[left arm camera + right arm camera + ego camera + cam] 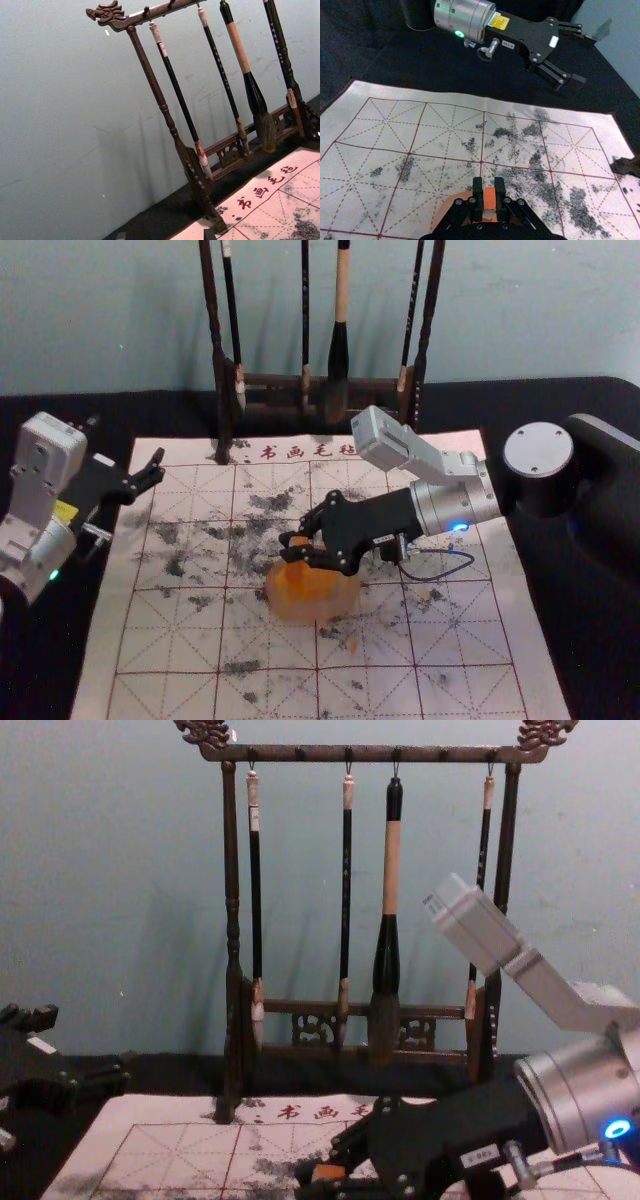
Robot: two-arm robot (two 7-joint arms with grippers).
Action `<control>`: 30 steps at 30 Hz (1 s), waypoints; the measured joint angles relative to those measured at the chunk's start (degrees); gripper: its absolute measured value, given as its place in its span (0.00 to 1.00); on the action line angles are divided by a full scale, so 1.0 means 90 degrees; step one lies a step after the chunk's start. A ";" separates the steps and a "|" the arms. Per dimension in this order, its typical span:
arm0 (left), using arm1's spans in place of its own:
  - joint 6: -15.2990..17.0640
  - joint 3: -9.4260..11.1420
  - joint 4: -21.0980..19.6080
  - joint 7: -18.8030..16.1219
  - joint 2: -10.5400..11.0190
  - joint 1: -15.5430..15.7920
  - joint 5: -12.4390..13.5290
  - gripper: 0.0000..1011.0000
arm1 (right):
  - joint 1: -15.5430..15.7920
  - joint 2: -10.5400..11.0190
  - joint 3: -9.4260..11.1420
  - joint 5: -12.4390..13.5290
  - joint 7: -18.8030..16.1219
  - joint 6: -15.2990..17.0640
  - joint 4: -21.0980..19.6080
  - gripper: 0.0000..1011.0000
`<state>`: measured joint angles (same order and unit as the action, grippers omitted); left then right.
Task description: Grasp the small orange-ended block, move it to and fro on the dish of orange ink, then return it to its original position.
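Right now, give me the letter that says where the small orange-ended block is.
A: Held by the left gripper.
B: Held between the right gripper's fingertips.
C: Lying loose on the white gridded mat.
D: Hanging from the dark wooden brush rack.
B: the small orange-ended block sits between the fingertips of the right gripper, one on each side, while the left gripper stands open with nothing in it.
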<state>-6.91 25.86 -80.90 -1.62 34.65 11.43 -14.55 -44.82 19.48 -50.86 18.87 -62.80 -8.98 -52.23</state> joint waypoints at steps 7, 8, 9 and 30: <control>0.0000 0.0000 0.0000 0.0000 0.0000 0.0000 0.0000 0.99 | -0.0003 0.0042 0.0046 -0.0061 0.0068 0.0012 -0.0019 0.13; 0.0000 0.0000 0.0000 0.0000 0.0000 0.0000 0.0000 0.99 | 0.0004 0.0064 0.0054 -0.0073 0.0083 0.0020 -0.0042 0.13; 0.0000 0.0000 0.0000 0.0000 0.0000 0.0000 0.0000 0.99 | 0.0007 0.0076 0.0057 -0.0077 0.0089 0.0027 -0.0056 0.13; 0.0000 0.0000 0.0000 0.0000 0.0000 0.0000 0.0000 0.99 | 0.0184 0.0402 0.0156 -0.0163 0.0265 0.0205 -0.0542 0.13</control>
<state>-6.90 25.86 -80.90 -1.62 34.65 11.43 -14.55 -43.16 23.10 -49.46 17.40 -60.42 -7.14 -57.11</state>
